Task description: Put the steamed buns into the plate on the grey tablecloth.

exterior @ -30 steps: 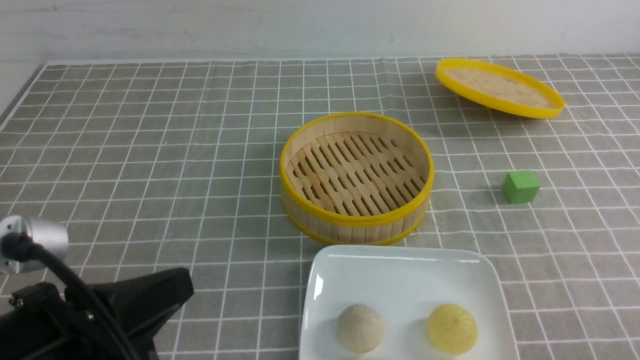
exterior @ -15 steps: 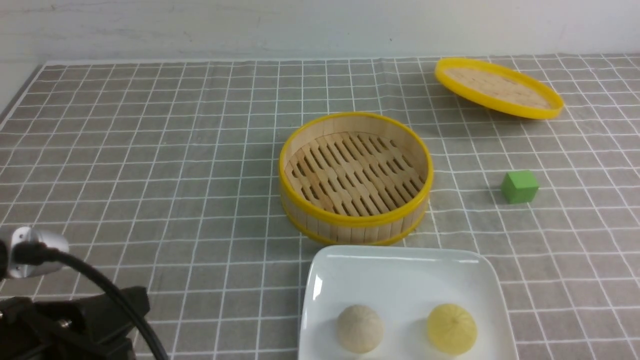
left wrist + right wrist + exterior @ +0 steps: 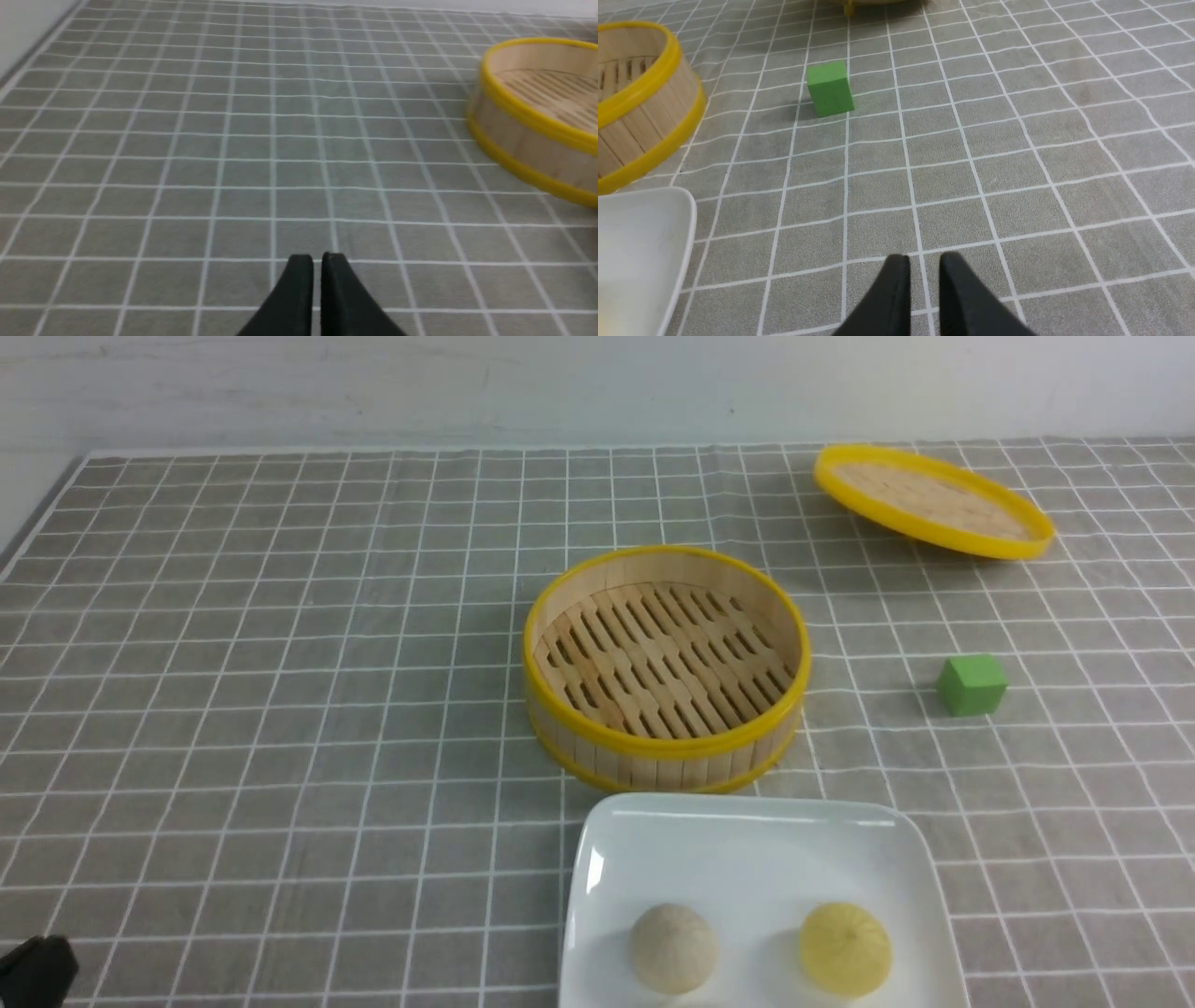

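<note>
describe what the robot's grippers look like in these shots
Both look alike: the left gripper and the right gripper each have two matte black fingers tapering to blunt, rounded tips. No markings or cables show on them. In the front view only a small black corner of the left arm shows.

Left end effector (image 3: 317,257) nearly closed, right end effector (image 3: 923,259) slightly parted, both empty, low over cloth.

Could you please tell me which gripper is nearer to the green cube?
Right. The right gripper hovers over bare cloth with the green cube just ahead; the left gripper is off to the left of the steamer.
</note>
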